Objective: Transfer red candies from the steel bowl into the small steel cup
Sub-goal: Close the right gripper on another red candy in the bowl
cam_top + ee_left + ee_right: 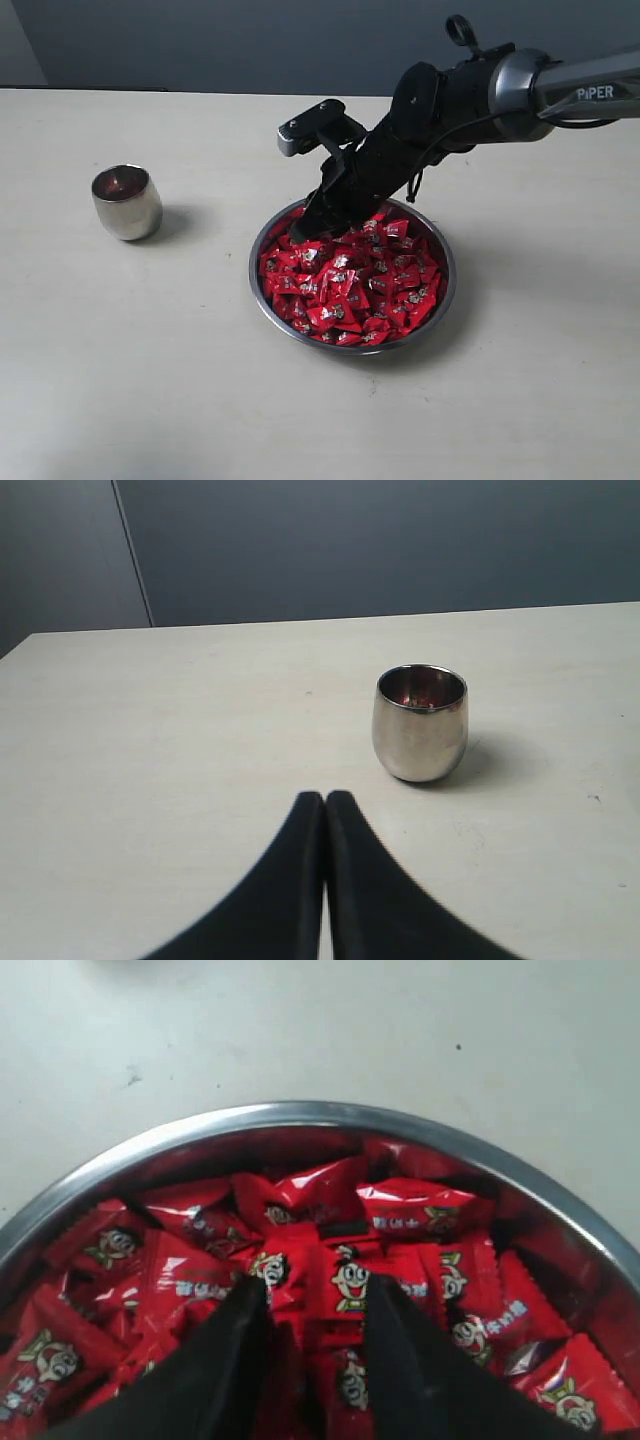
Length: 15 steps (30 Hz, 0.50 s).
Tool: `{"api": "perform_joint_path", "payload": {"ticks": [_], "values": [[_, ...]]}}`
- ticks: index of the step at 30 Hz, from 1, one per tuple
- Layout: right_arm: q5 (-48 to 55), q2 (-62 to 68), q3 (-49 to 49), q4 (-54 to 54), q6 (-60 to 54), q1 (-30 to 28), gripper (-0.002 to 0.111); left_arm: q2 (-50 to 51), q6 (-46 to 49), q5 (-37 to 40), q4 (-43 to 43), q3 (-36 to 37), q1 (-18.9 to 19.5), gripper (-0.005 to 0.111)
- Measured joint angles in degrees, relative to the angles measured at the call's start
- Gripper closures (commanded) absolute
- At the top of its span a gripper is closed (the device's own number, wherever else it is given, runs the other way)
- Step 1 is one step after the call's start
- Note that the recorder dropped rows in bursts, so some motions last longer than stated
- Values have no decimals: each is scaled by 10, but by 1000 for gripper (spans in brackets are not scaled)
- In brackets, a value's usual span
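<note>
The steel bowl [253,277] sits at the table's centre, piled with red candies [360,285]. My right gripper [322,222] reaches down into the bowl's far-left part, fingertips pushed into the pile. In the right wrist view its fingers [245,1305] stand apart with red candies [345,1280] lying between them, inside the bowl's rim [300,1110]; nothing is lifted. The small steel cup [127,203] stands upright at the left, apart from the bowl. My left gripper [325,798] is shut and empty, hovering short of the cup [420,723], whose inside shows a red tint.
The pale table [130,370] spreads around both vessels. A grey wall [200,40] runs behind the table's far edge. The right arm [560,90] stretches in from the right above the table.
</note>
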Motion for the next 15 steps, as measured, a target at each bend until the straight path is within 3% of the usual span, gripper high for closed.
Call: {"api": "perform_joint_path", "payload": {"ticks": [15], "values": [[45,6,0,-8,10,0,75,0,-1,0,0,0,0,106]]}}
